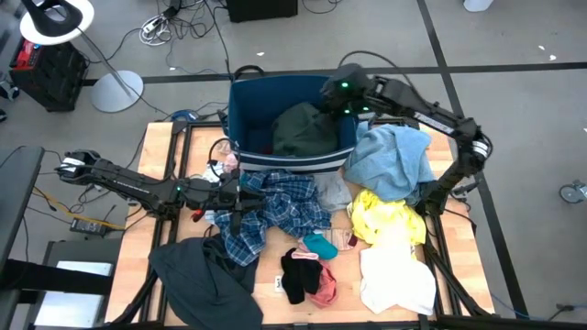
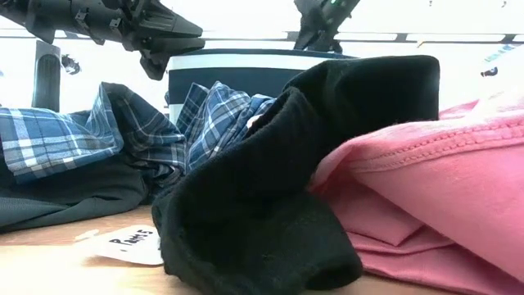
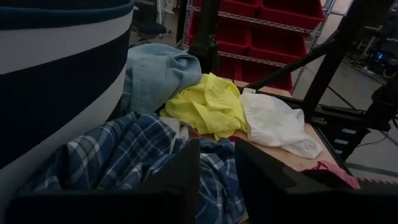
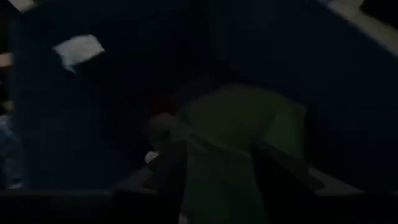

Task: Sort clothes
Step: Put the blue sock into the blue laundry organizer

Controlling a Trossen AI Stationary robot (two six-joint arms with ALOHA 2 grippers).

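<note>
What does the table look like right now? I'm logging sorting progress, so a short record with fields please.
bin contents: dark green garment in the navy bin
right hand: over the bin, above the green garment
left hand: above the blue plaid shirt, at, open, empty
on table: light blue garment, yellow garment, white garment, black garment, pink garment, dark grey garment

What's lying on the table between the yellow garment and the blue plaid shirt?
In the high view, a small pale grey garment lies between the crumpled yellow garment and the blue plaid shirt.
</note>
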